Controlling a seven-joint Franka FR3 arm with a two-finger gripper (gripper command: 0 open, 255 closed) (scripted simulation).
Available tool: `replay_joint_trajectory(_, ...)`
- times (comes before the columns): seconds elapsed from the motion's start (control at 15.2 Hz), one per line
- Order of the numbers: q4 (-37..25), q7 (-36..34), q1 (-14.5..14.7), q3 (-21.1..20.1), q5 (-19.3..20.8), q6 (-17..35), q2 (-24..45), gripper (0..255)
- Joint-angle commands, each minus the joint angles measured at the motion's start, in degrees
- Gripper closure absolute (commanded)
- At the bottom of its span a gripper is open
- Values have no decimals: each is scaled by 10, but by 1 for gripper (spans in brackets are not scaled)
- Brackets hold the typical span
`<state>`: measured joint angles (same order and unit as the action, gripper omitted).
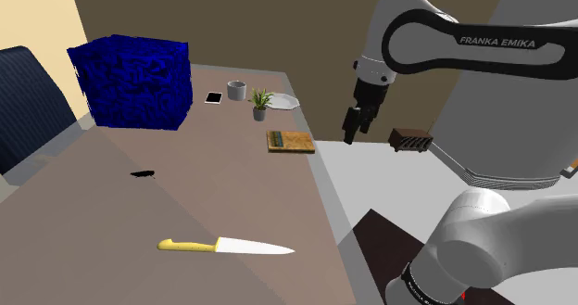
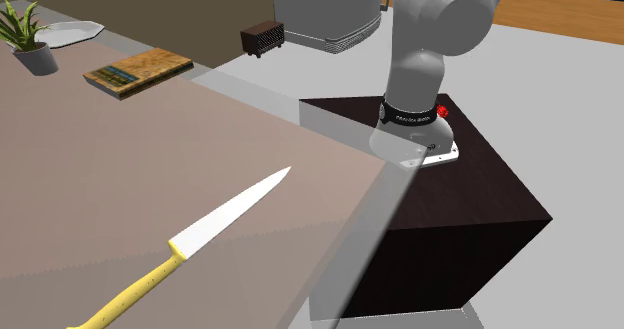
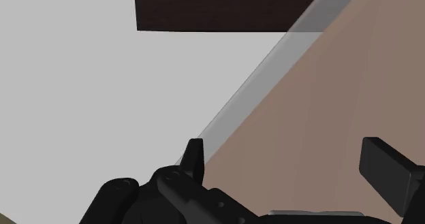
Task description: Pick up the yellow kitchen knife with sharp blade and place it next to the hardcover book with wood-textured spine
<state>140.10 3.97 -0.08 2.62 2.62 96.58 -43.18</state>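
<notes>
A knife with a yellow handle and a white blade (image 1: 225,247) lies flat on the brown table near its front edge, blade toward the shoulder view's right. In the second exterior view the knife (image 2: 190,244) points toward the stand. A flat book with a wood-coloured cover (image 1: 290,141) rests further back near the table's right edge, also seen as the book (image 2: 137,71). My black gripper (image 1: 353,133) hangs high beyond the table's right edge, near the book and far from the knife. In the wrist view the gripper (image 3: 286,163) is open, fingers apart over the table's edge, with nothing between them.
A big blue box (image 1: 131,81) stands at the table's back left. A phone (image 1: 214,97), a grey cup (image 1: 237,90), a potted plant (image 1: 261,103) and a white plate (image 1: 284,101) sit at the back. A small dark rack (image 1: 410,140) is on the floor beyond. The dark stand (image 2: 440,192) adjoins the table.
</notes>
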Motion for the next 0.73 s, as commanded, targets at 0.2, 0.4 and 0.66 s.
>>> replay_joint_trajectory(0.2, -12, 5, 24, -16, -16, 27, 51, 0)
replay_joint_trajectory(0.4, -28, 11, 47, -32, -31, 51, 102, 0)
replay_joint_trajectory(0.66, -55, 20, 75, -54, -48, 79, 171, 0)
